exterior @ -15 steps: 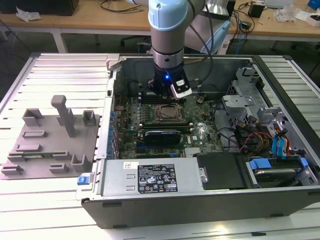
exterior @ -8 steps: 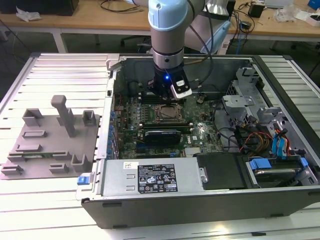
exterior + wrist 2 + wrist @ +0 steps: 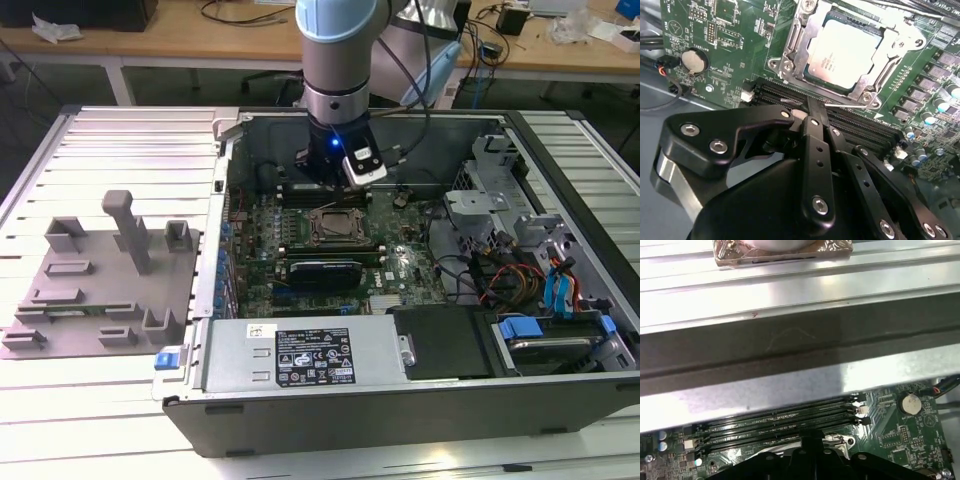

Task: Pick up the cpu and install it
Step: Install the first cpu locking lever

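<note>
So, in the exterior view the grey-and-blue robot arm hangs inside the open dark grey computer case, its black gripper just above the green motherboard and close to the far edge of the dark metal-framed socket. Well off to the exterior view's left of that socket, outside the case, lies the grey plastic tray with its upright blocks.

Over to the second wrist view: there's the cpu, a flat square chip with a pale silver top, lying inside the socket's frame and looking level. The black fingers are pressed together with nothing between them, their tips just short of the socket's near edge, beside the black memory slots.

In the first wrist view, the memory slots and a round silver coin cell sit beyond the gripper body, under the case's grey metal wall.

The risk, as I judge it: the socket's thin wire lever is right at the fingertips, and a sideways brush could snag it or nudge the chip.
</note>
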Tool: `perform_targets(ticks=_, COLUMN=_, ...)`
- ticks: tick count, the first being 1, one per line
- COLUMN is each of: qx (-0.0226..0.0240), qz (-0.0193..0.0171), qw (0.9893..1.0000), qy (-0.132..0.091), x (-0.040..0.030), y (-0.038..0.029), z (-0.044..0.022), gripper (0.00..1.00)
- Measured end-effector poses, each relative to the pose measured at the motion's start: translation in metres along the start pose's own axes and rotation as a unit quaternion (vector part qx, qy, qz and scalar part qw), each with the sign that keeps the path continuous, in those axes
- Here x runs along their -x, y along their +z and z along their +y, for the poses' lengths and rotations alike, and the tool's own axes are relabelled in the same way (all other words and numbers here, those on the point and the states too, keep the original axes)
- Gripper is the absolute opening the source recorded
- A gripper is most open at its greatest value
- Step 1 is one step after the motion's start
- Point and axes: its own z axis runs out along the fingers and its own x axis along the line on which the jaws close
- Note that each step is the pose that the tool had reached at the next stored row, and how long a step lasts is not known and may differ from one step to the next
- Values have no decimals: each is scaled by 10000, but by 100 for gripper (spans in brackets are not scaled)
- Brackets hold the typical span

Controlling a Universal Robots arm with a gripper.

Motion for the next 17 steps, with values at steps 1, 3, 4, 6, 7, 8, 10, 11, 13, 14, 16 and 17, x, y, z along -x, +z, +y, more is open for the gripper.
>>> perform_targets(ticks=1, qx=9, qz=-45, qw=10000, qy=-6, x=-17, y=-1, z=-3, gripper=11)
perform_targets(ticks=3, qx=30, qz=-156, qw=9999, qy=-21, x=-88, y=0, z=-14, gripper=11)
perform_targets(ticks=4, qx=38, qz=-196, qw=9998, qy=-26, x=-111, y=6, z=-16, gripper=11)
perform_targets(ticks=6, qx=45, qz=-242, qw=9997, qy=-34, x=-135, y=15, z=-15, gripper=11)
perform_targets(ticks=7, qx=48, qz=-256, qw=9997, qy=-36, x=-141, y=20, z=-13, gripper=11)
perform_targets(ticks=8, qx=54, qz=-288, qw=9996, qy=-39, x=-153, y=29, z=-7, gripper=11)
perform_targets(ticks=10, qx=61, qz=-327, qw=9994, qy=-45, x=-169, y=41, z=4, gripper=11)
perform_targets(ticks=11, qx=64, qz=-339, qw=9994, qy=-47, x=-174, y=45, z=8, gripper=11)
perform_targets(ticks=13, qx=70, qz=-373, qw=9993, qy=-51, x=-178, y=50, z=6, gripper=11)
perform_targets(ticks=14, qx=75, qz=-401, qw=9992, qy=-55, x=-180, y=58, z=5, gripper=11)
perform_targets(ticks=16, qx=82, qz=-458, qw=9989, qy=-64, x=-185, y=85, z=1, gripper=11)
perform_targets(ticks=17, qx=83, qz=-466, qw=9989, qy=-65, x=-189, y=91, z=-1, gripper=11)
